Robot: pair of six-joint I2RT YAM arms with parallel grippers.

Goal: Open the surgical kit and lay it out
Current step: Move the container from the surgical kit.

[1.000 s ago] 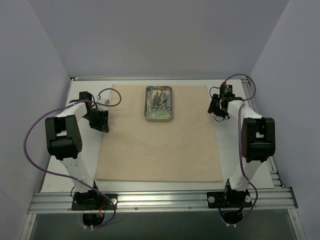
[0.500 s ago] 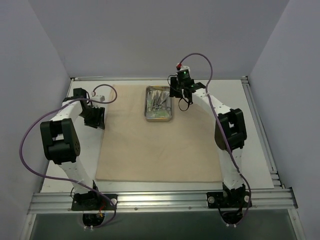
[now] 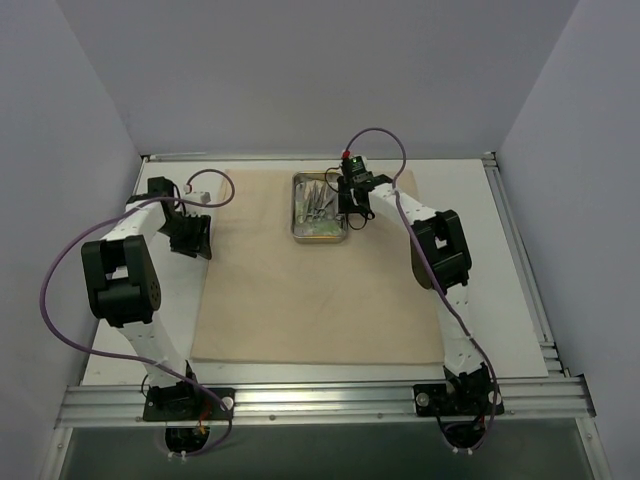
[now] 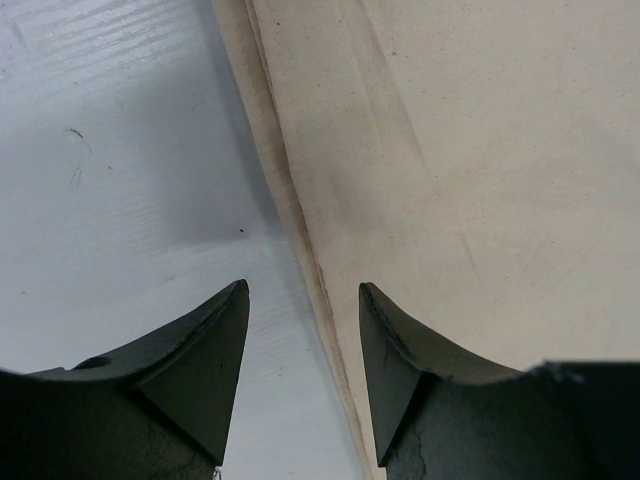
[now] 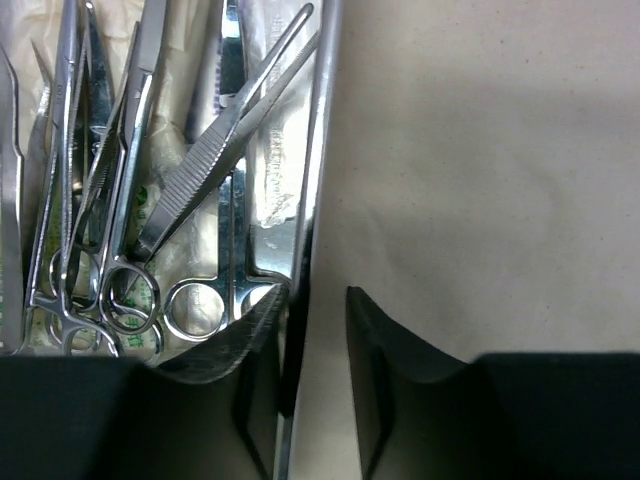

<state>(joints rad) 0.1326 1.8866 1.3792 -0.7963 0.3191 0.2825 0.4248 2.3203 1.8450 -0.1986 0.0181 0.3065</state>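
The beige cloth (image 3: pixel 310 300) lies spread flat on the white table. On its far middle sits the steel tray (image 3: pixel 341 225), holding tweezers (image 5: pixel 225 140), ring-handled forceps (image 5: pixel 195 308) and green-printed packets (image 5: pixel 143 198). My right gripper (image 5: pixel 318 291) is open astride the tray's right rim (image 5: pixel 318 150). One finger is inside the tray against the rim, the other outside over the cloth (image 5: pixel 480 150) with a gap. In the top view that gripper (image 3: pixel 348 212) is at the tray's right side. My left gripper (image 4: pixel 304 287) stands open over the cloth's left edge (image 4: pixel 300 200), holding nothing, also visible from above (image 3: pixel 192 237).
The white table (image 4: pixel 120 150) shows left of the cloth. An aluminium rail (image 3: pixel 320 400) runs along the near edge under both arm bases. Grey walls close in the left, right and back. Purple cables (image 3: pixel 60 290) loop off both arms.
My right arm swung left from the cloth's far right corner to the tray's right rim, its jaws narrowing there. The left gripper shifted slightly back along the cloth edge and opened wider.
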